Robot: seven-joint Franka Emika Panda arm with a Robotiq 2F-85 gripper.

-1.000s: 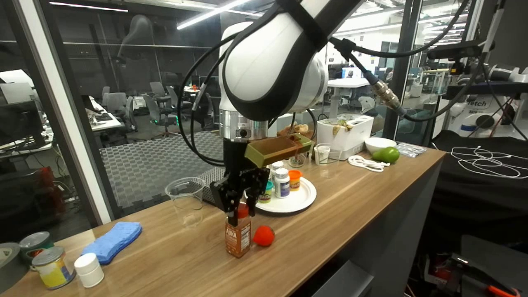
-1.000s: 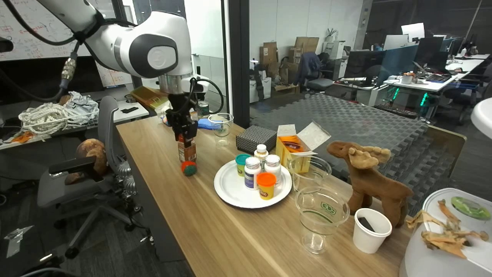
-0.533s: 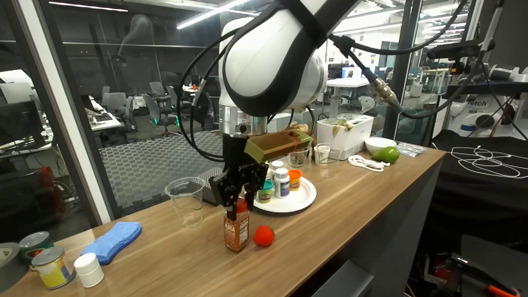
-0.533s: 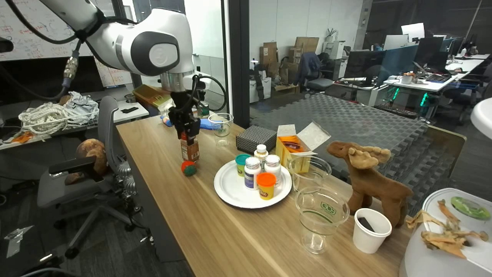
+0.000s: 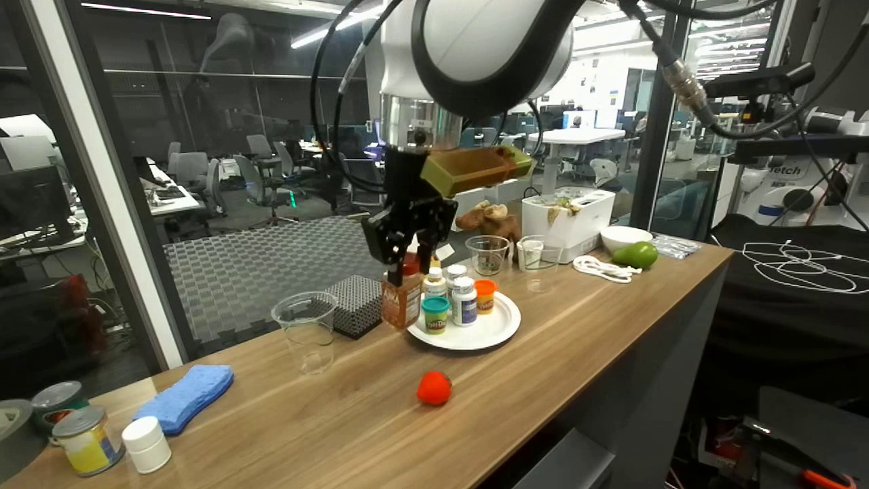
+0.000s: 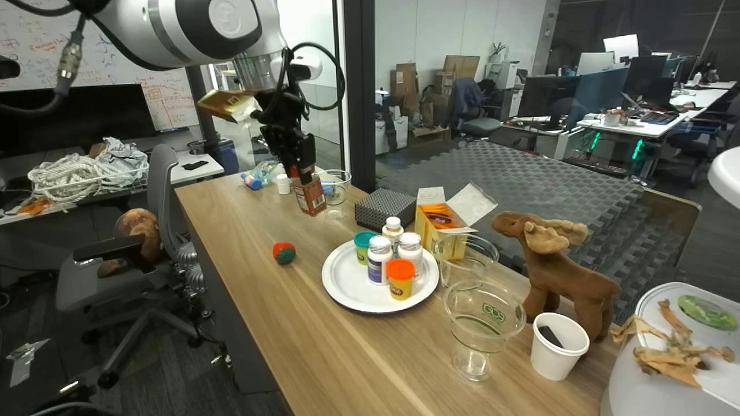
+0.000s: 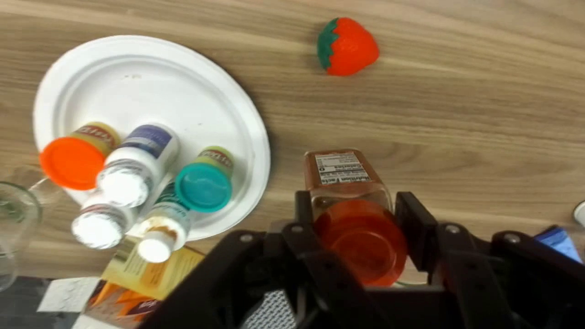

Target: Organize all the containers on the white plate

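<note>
Wrist view had your gripper (image 7: 357, 208) clamped around the red-capped spice bottle (image 7: 351, 196), aloft beside the white plate (image 7: 192, 96), two Play-Doh tubs (image 7: 204, 186) and three white-capped bottles (image 7: 145, 153) aboard, apparently leaving that and maybe, in both exterior views, the white jar (image 5: 146, 446)!

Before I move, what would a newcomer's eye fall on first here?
Most likely the red-capped spice bottle, held tilted in the gripper above the wooden table. Next comes the white plate with its orange-lidded tub, teal-lidded tub and three white-capped bottles. The bright red strawberry lies on the table beside the plate.
</note>
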